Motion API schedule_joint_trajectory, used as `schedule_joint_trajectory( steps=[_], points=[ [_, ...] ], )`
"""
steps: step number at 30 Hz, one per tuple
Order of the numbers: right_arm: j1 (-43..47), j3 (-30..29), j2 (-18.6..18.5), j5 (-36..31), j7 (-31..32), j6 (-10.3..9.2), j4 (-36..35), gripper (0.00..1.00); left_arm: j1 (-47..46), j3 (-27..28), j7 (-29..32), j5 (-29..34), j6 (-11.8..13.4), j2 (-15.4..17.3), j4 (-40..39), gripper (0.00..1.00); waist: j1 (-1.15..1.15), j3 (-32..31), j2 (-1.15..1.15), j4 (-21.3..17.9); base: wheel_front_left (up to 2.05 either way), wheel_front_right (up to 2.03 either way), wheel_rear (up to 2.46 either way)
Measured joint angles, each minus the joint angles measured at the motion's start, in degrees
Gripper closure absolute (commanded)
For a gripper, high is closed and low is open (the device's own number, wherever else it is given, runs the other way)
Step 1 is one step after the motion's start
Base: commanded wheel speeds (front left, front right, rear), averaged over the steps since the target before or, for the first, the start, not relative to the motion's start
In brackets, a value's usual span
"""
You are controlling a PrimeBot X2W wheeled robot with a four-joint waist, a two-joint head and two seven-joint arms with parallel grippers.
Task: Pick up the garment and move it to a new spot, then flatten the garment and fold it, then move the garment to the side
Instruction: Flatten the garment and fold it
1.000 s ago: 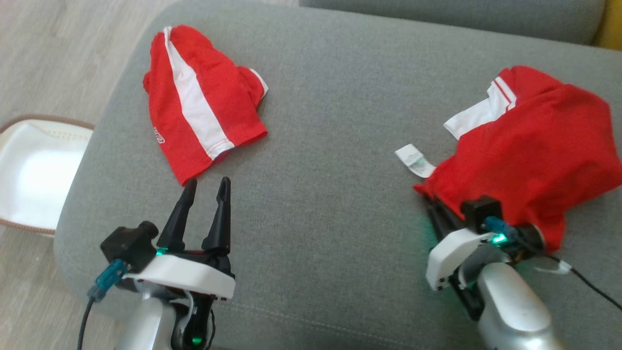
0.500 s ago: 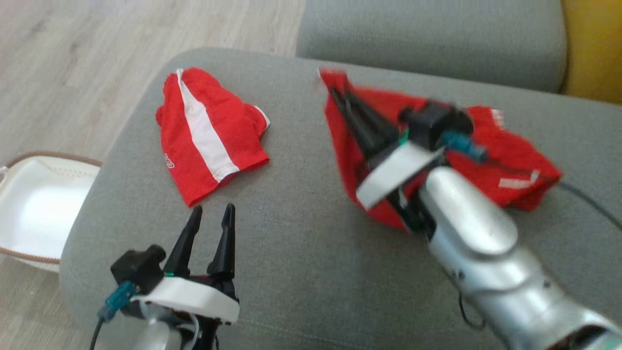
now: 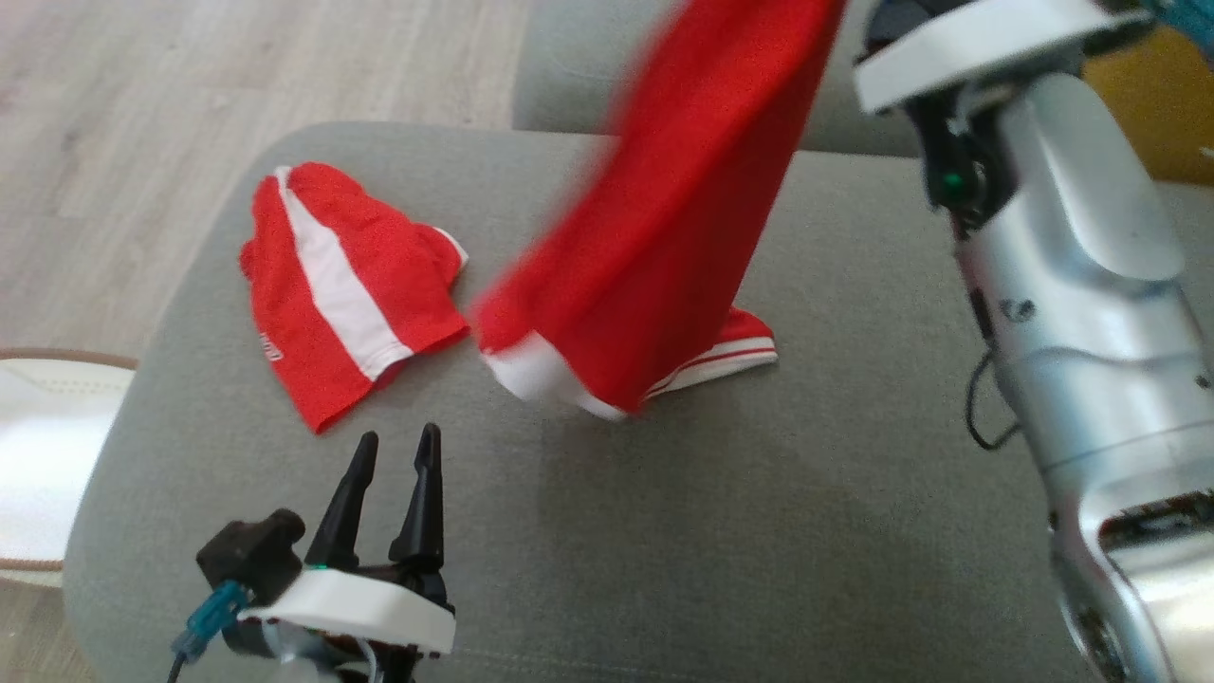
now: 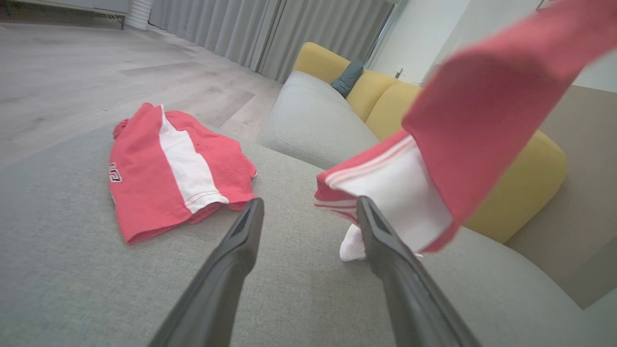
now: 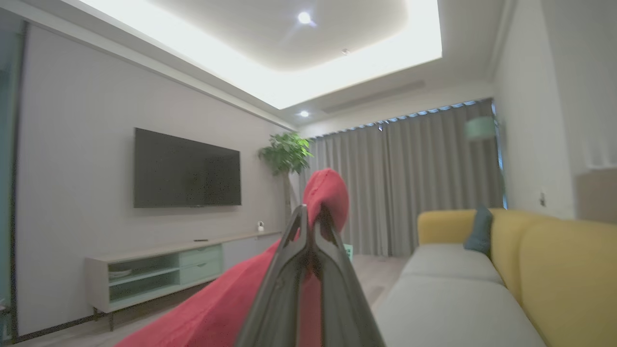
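Right hand (image 5: 312, 215) clamps one red garment (image 3: 664, 218); second garment (image 3: 341, 285) lies flat

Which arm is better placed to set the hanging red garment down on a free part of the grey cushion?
The right arm: its jaws are shut on the red garment, which hangs with its lower edge touching the grey cushion. The left arm holds nothing; its jaws are open.

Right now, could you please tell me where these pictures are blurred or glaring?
Head view: the lifted garment is smeared by motion, the folded garment beside it sharp. Left wrist view: reds look washed out to pink. Right wrist view: the ceiling light glares white; the right gripper, shut on the lifted garment, is out of focus.
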Motion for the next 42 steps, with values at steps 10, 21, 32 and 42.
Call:
schedule_joint_trajectory(
  steps=[10, 21, 32, 42],
  points=[
    [11.41, -11.17, -15.15, -2.42, 1.81, 0.00, 12.07, 1.00, -2.70, -0.09, 0.01, -0.35, -0.08, -0.02, -0.38, 0.00, 0.00, 5.04, 0.00, -3.93, 0.00, 0.00, 0.00],
    [14.25, -24.95, -17.77, -24.96, 0.97, 0.00, 16.96, 0.00, -5.76, 0.34, 0.01, -0.16, -0.85, -0.07, 0.41, 0.00, 0.00, 8.88, 0.00, -6.30, 0.00, 0.00, 0.00],
    [19.70, -22.53, -3.50, -29.29, 0.29, 0.00, -1.31, 0.00, -5.94, 1.07, 0.00, 0.16, -0.85, -0.08, 1.35, 0.00, 0.00, 5.10, 0.00, -6.23, 0.00, 0.00, 0.00],
    [45.59, -11.03, 0.49, -22.31, 0.29, 0.00, -19.51, 0.00, -2.91, 0.88, 0.00, 0.10, -0.33, -0.05, 0.94, 0.00, 0.00, 1.07, 0.00, -4.26, 0.00, 0.00, 0.00]
  ],
)
